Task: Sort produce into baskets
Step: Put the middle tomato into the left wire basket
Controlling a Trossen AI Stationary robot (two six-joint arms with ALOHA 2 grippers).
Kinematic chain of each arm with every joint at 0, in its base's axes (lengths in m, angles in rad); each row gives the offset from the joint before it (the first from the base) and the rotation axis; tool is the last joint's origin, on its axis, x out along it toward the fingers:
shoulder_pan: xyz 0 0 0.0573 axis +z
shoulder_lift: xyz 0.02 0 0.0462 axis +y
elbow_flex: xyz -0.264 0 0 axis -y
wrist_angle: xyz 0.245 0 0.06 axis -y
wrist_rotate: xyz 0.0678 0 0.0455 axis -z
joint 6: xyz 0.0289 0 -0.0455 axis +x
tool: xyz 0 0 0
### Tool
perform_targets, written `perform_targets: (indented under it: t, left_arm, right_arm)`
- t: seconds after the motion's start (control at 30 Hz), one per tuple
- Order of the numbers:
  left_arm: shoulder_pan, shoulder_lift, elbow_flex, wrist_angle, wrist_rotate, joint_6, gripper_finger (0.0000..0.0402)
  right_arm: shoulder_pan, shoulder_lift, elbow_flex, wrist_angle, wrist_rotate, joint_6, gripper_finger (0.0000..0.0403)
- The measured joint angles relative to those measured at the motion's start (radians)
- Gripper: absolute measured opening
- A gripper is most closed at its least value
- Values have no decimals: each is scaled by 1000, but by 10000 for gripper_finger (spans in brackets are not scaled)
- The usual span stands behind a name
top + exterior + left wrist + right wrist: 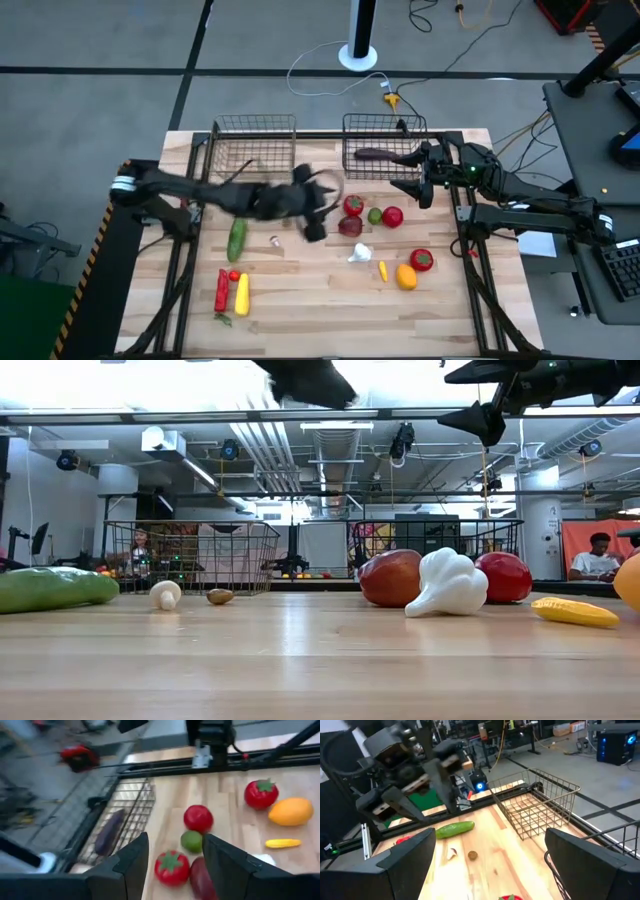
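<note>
left gripper (318,222) centre of high view, above the table, fingers apart, empty | right gripper (420,180) upper right by right basket (384,146), spread wide, empty | eggplant (372,154) in right basket | left basket (254,146) upper left | produce: tomato (353,205), lime (375,216), cucumber (237,239) on table (330,300)

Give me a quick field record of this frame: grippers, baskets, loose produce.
left gripper: open, empty, above table, left of tomato and lime
right gripper: open, empty, over front rim of right basket
right basket contents: one eggplant
left basket: no produce visible
loose on table: cucumber, garlic, corn, others
</note>
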State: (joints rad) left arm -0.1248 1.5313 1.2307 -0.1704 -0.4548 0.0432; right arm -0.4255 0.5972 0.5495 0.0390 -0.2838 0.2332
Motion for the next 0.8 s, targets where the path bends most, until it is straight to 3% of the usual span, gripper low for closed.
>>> perform_targets:
  t: [0.07,0.33,0.43,0.63,0.8]
  left_arm:
    - [-54,-55,-68,5,-60,-50,168]
    - [-185,-231,-276,16,-75,-227,168]
    - [-219,-270,-327,17,-60,-232,168]
    - [-234,-310,-388,29,-61,-238,168]
    - [-234,-324,-419,51,-61,-110,168]
  right_arm:
    - [0,0,0,3,19,40,368]
    - [0,21,0,-42,41,253,368]
    - [2,52,0,-80,29,319,368]
    - [19,141,0,-115,-98,426,368]
    - [90,194,39,-180,-99,468,368]
